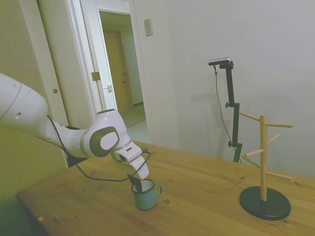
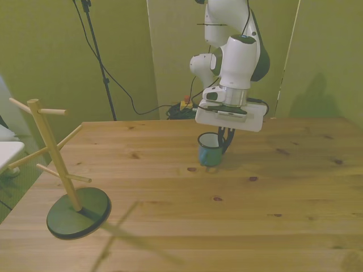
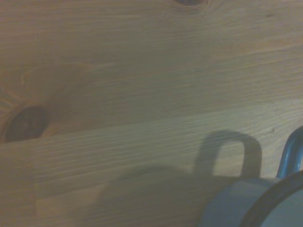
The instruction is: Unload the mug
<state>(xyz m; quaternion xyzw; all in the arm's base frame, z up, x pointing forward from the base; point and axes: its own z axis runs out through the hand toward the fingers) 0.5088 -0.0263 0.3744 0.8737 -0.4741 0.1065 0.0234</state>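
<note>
Standing upright on the bench [image 1: 206, 182], the mug [image 1: 146, 194] sits near the middle, well apart from the wooden mug tree [image 1: 265, 167] with its bare pegs. Already off the rack, then, and resting on its base. Pincer [image 1: 139, 186] dipped at the rim, one dark finger seemingly inside the teal cup and the other outside the wall; pinching the wall or just slackened, cannot tell from either the side or the front view. From the wrist view, only a slice of teal wall, dark rim and the loop handle [image 3: 291, 153] over wood grain.

Judged as the release step. To finish well: spread the fingers fully before rising, lift straight up along the wall, avoid dragging the rim sideways and tipping the light cup, and keep clear of the handle.

No brand, label or readable writing anywhere on mug, rack or arm.
</note>
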